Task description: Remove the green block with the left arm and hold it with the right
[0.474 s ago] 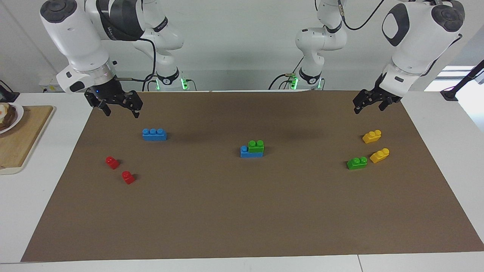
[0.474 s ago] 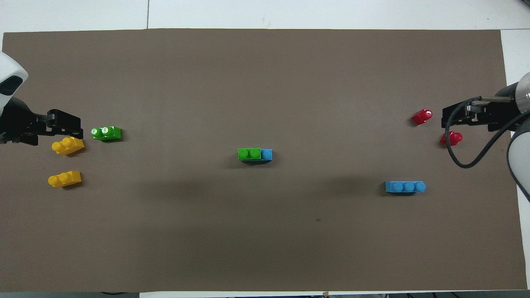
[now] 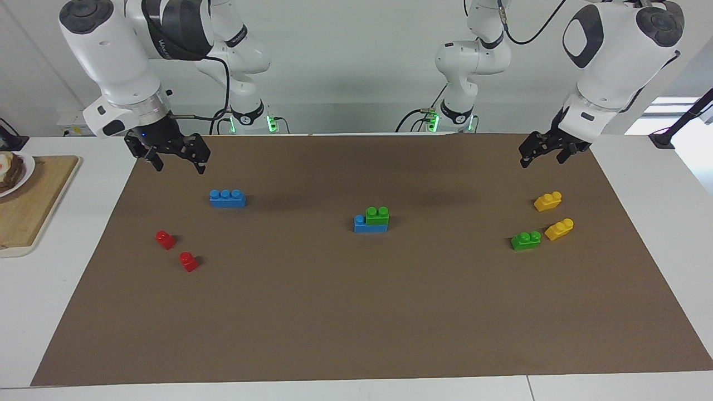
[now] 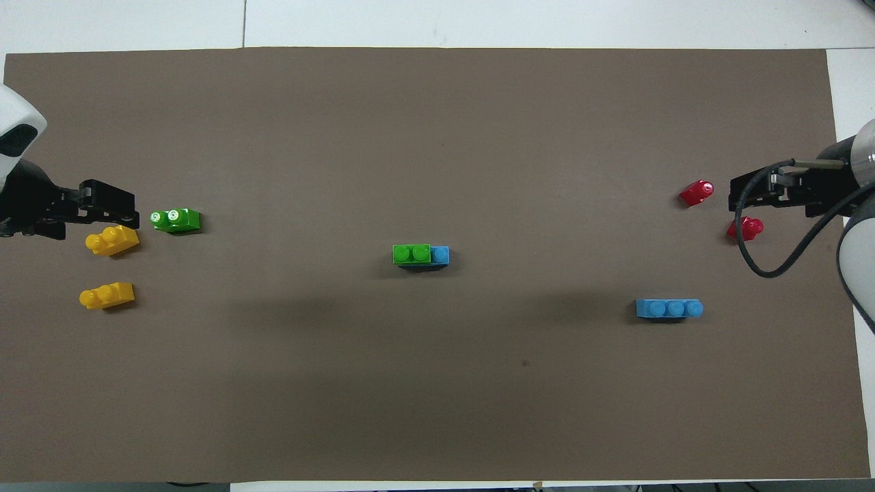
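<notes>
Facing view: nothing is gripped yet, so I judge the task to be at its very start. The green block [image 3: 377,215] sits pressed onto a blue brick [image 3: 365,224] at mid-mat, well apart from both tools and between them. The left gripper [image 3: 543,153] hangs with fingers spread and empty above the mat's edge at its own end, over no brick; the yellow bricks [image 3: 548,201] and a loose green brick [image 3: 526,240] lie on the mat near it. The right gripper [image 3: 174,156] hangs likewise spread and empty, with a lone blue three-stud brick [image 3: 227,198] on the mat just below it and two red bricks [image 3: 165,239] past that. The next move probably calls for the right gripper to pin the blue base while the left pulls the green block up. Dark lettering on the right arm's upper link is too small to read.

Overhead view: the green block [image 4: 411,253] covers most of the blue brick [image 4: 441,255], one blue stud bare toward the right gripper [image 4: 745,195]. The left gripper [image 4: 102,205] overlaps a yellow brick [image 4: 111,240]. No writing shows.
</notes>
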Robot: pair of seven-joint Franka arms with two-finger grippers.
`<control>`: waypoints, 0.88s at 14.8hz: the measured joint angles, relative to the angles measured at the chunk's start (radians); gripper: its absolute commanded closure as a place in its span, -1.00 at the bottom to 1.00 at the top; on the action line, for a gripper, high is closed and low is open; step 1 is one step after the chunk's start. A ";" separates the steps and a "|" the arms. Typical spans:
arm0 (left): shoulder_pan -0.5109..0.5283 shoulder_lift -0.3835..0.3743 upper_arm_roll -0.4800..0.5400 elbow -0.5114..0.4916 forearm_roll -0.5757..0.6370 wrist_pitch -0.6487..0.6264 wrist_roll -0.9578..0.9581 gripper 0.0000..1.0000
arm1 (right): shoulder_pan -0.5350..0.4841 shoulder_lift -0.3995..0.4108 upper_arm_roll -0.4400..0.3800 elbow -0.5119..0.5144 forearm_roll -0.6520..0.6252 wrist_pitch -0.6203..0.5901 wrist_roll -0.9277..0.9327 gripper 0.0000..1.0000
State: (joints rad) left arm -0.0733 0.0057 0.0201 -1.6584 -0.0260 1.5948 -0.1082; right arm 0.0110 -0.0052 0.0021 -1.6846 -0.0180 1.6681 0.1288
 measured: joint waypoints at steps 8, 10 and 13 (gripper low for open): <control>0.000 -0.003 0.001 0.016 0.000 -0.003 -0.001 -1.00 | 0.000 0.000 0.000 0.000 0.000 0.000 0.014 -1.00; 0.001 -0.005 0.002 0.016 0.000 -0.006 -0.033 -1.00 | 0.000 0.000 0.000 -0.001 0.000 0.000 0.083 -0.99; -0.001 -0.005 -0.002 0.012 -0.002 -0.010 -0.154 -1.00 | 0.001 0.000 0.004 -0.008 0.008 0.000 0.217 -0.98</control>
State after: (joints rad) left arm -0.0741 0.0002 0.0178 -1.6465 -0.0276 1.5847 -0.2617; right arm 0.0116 -0.0052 0.0056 -1.6929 -0.0102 1.6681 0.3462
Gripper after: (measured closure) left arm 0.000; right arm 0.000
